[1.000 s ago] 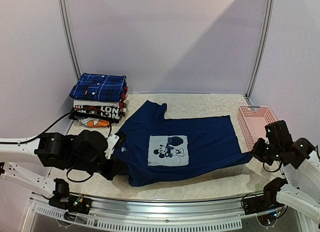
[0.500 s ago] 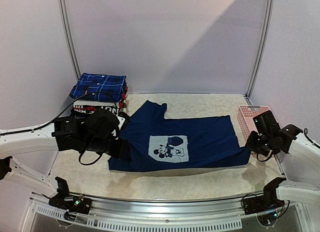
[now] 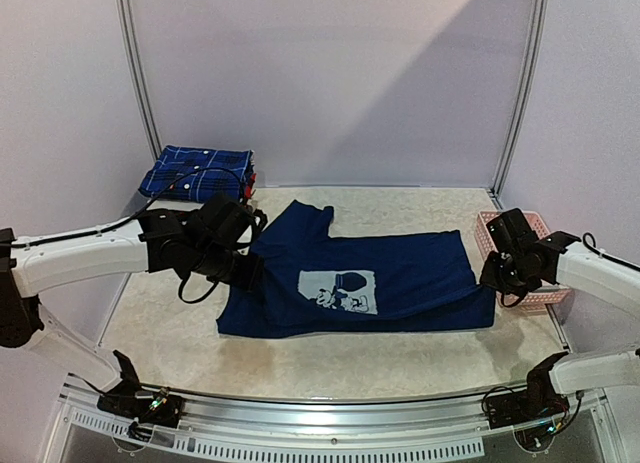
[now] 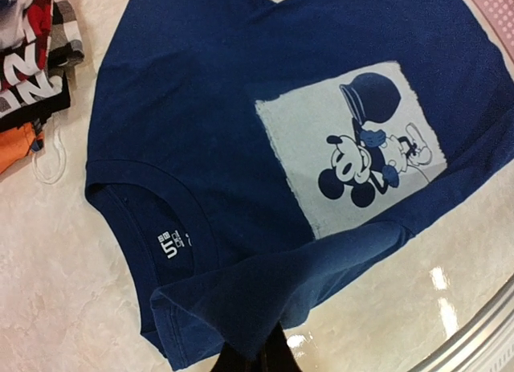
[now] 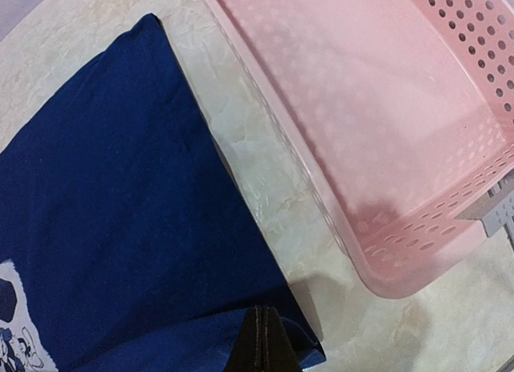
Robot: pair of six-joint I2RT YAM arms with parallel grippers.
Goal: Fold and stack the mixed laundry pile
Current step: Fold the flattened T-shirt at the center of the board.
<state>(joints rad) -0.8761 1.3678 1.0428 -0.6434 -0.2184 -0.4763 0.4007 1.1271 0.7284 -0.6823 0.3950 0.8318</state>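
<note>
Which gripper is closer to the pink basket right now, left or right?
Right. The right gripper pinches a corner of the navy T-shirt close beside the pink basket. The left gripper grips the shirt's opposite end, far from the basket.

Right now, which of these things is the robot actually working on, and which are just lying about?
Part of the job: navy T-shirt, an edge pinched by the left gripper and right gripper.
Just lying about: plaid shirt, folded at the far left; pink basket at the right; folded lettered garments beside the T-shirt's collar.
</note>
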